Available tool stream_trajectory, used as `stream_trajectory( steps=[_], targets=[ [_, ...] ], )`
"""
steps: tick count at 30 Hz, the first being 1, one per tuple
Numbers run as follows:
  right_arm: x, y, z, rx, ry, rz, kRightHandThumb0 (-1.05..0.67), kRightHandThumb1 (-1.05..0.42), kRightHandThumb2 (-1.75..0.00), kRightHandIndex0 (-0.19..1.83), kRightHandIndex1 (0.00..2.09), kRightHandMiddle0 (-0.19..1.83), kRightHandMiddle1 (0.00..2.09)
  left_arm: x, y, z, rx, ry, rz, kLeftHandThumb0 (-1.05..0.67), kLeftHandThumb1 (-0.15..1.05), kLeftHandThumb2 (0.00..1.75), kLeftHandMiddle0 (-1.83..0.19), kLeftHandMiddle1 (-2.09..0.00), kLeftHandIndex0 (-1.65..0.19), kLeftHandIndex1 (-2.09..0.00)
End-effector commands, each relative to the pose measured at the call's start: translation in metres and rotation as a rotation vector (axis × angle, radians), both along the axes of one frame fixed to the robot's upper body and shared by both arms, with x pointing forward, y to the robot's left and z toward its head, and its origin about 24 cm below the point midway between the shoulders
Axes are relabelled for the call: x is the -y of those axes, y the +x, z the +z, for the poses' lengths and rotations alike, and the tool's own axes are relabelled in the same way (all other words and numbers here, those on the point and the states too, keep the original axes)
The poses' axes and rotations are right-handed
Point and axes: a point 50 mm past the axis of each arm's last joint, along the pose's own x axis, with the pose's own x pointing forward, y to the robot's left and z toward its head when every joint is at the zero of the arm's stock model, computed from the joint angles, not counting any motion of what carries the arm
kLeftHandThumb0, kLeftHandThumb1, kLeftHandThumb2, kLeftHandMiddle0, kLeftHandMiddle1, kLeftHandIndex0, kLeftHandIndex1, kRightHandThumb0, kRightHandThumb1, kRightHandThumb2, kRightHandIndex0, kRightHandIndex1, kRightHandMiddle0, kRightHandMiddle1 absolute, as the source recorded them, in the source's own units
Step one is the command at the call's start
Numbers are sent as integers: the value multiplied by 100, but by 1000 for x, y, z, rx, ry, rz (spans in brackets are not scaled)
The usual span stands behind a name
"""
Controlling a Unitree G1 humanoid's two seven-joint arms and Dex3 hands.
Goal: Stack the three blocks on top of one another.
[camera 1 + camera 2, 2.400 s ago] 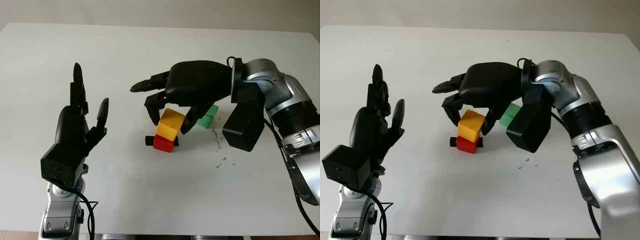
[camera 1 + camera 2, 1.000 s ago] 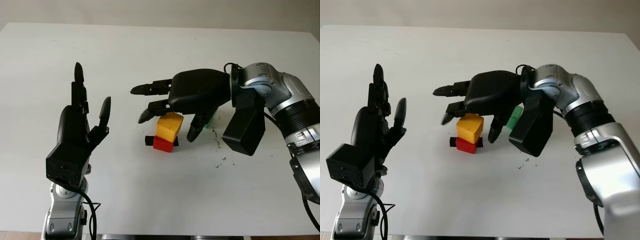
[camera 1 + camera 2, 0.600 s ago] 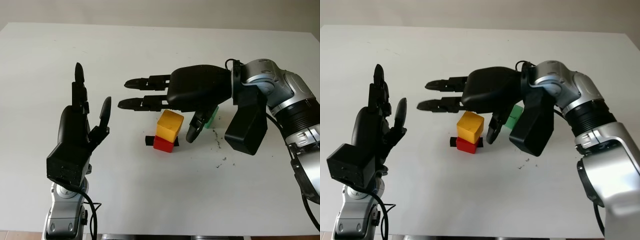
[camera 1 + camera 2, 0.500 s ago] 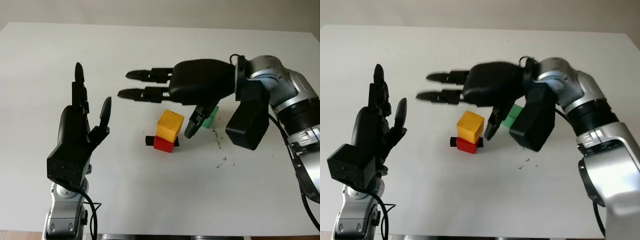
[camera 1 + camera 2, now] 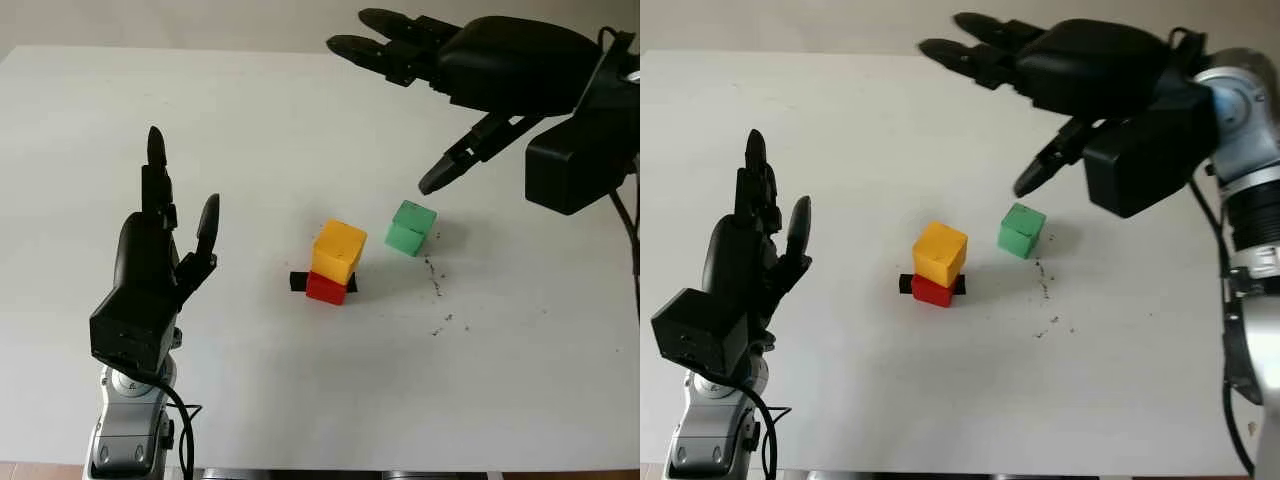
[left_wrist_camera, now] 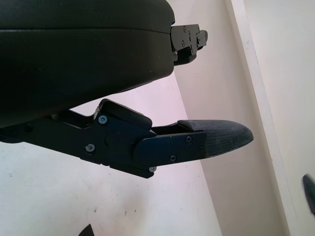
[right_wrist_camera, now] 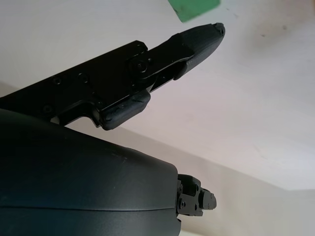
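A yellow block (image 5: 340,249) sits on top of a red block (image 5: 326,288) near the middle of the white table (image 5: 300,400), turned a little askew on it. A green block (image 5: 411,228) lies alone on the table just to their right, and its corner also appears in the right wrist view (image 7: 194,9). My right hand (image 5: 400,105) is open, raised well above and behind the green block, holding nothing. My left hand (image 5: 183,175) is open, upright at the left, apart from the blocks.
A small black piece (image 5: 298,282) pokes out beside the red block at its base. Dark specks (image 5: 437,290) mark the table right of the stack. The table's far edge (image 5: 200,48) runs behind the raised right hand.
My right hand has let go of the yellow block and lifted up and back to the right, uncovering the green block. The yellow block stays on the red one. The left hand has not moved.
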Motion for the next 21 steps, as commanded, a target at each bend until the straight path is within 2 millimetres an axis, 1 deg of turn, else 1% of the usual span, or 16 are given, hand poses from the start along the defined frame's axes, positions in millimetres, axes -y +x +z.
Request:
stream_trajectory(
  steps=[1, 4, 7, 9, 12, 16, 21],
  targets=[
    [12, 0, 2, -20, 18, -48, -75, -87, -4, -19, 0, 5, 12, -1, 2, 3, 21, 2, -7, -81, 105, 54, 16, -5, 15, -5],
    [16, 1, -5, -36, -9, -79, -74, -87, -5, -19, 1, 10, 14, -3, 2, 3, 23, -1, -14, -80, 105, 55, 17, -5, 15, -5],
    [13, 2, -16, -52, -77, -96, -77, -87, -5, -18, 3, 12, 14, -6, 3, 3, 25, -1, -24, -80, 105, 54, 18, -5, 16, -5],
    [12, 3, -23, -80, -86, -100, -75, -87, -5, -17, 4, 14, 14, -8, 3, 4, 26, -1, -26, -81, 105, 53, 18, -5, 15, -5],
    [10, 4, -35, -101, -99, -85, -72, -87, -5, -16, 5, 16, 14, -9, 3, 4, 27, 10, -26, -81, 105, 52, 18, -5, 15, -5],
    [7, 6, -48, -104, -107, -62, -67, -83, -4, -11, 7, 22, 15, -9, 3, 4, 17, 13, -25, -82, 105, 52, 17, -5, 15, -5],
    [2, 7, -59, -98, -148, -33, -64, -81, -5, -8, 8, 29, 16, -9, 3, 4, 15, 13, -29, -82, 105, 52, 18, -5, 16, -5]
  ],
)
